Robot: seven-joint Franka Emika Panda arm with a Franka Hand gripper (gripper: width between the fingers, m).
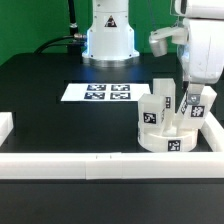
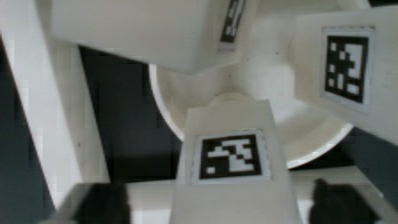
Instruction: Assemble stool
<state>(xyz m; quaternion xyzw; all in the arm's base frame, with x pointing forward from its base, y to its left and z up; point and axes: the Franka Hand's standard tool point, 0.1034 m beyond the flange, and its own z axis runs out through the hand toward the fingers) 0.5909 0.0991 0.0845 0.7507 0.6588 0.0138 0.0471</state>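
The round white stool seat lies at the exterior view's right, against the front rail. Three short white legs with tags stand on it: one at the exterior view's left, one behind, one at the right. My gripper hangs over the right leg. In the wrist view that leg stands between my dark fingertips, with a gap showing on each side. My gripper is open around it. The seat and another leg lie beyond it.
The marker board lies flat in the middle of the black table. White border rails run along the front and the exterior view's left; one also shows in the wrist view. The robot's base stands at the back.
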